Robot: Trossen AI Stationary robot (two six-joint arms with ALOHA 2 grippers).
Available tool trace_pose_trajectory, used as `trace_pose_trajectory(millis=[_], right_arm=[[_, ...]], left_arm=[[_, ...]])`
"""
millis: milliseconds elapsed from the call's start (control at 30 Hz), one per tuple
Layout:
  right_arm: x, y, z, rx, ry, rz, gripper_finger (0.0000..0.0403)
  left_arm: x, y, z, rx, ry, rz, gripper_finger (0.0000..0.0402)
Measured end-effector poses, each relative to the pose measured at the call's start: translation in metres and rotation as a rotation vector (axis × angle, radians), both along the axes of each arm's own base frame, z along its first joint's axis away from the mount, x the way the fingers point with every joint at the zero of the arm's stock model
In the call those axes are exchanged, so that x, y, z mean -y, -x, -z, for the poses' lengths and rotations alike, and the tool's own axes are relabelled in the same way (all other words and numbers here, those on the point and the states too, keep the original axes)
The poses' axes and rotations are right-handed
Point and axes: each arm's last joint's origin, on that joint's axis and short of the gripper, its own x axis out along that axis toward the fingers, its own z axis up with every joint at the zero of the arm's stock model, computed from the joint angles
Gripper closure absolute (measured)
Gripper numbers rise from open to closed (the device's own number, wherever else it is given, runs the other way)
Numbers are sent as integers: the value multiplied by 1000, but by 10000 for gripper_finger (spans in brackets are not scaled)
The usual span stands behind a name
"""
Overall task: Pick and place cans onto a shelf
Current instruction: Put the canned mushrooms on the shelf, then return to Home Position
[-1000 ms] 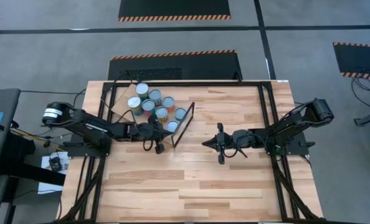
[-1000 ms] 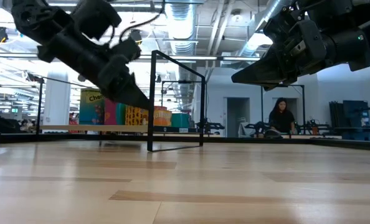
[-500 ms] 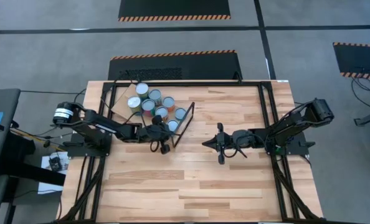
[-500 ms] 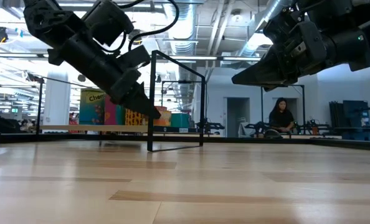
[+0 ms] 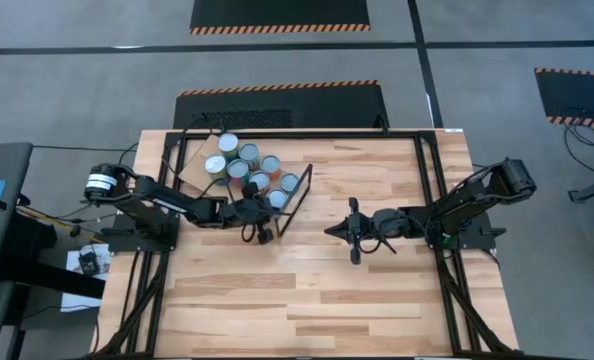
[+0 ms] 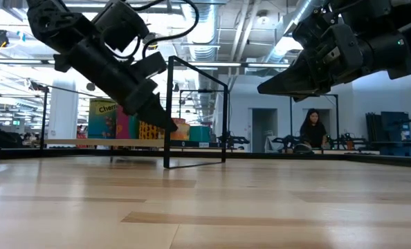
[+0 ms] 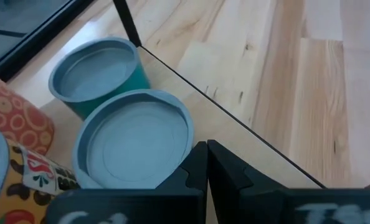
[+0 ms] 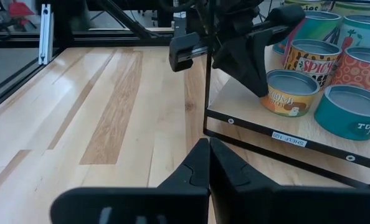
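Several cans (image 5: 247, 165) stand upright in a cluster on the shelf (image 8: 253, 118), a light board with a thin black frame (image 5: 295, 195) at its right end. My left gripper (image 5: 269, 207) is shut. It slants down, with its tip (image 7: 207, 148) at the rim of a pale-blue-topped can (image 7: 135, 140) at the cluster's near right. A teal can (image 7: 98, 71) stands just beyond that one. My right gripper (image 5: 329, 231) hangs shut above the table's middle, right of the frame, holding nothing. My left gripper's shut fingertips stand at the near rim (image 7: 184, 146) of the pale-blue-topped can, slanting down from the table's left. I cannot tell whether they touch the can. The can stands upright on the shelf board.
The black frame's thin bar (image 7: 247, 127) runs close past my left gripper's tip. Bare planked tabletop (image 5: 307, 290) spreads across the near half. Black metal legs line the table's left and right edges. In the low view a person (image 6: 311, 131) sits far back in the room.
My left gripper has shifted slightly toward the table's right edge and a little down, staying by the cans at the shelf's framed end. It has stayed shut. The cans have not moved.
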Motion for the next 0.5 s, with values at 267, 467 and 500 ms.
trace_pose_trajectory(millis=[267,467,500], right_arm=[[0,0,1,-6,1,-2,382],[0,0,1,-8,1,-3,386],[0,0,1,-9,1,-3,386]], left_arm=[[0,12,-23,11,0,19,401],[1,28,-49,52,-14,40,401],[2,32,-51,69,-10,54,401]])
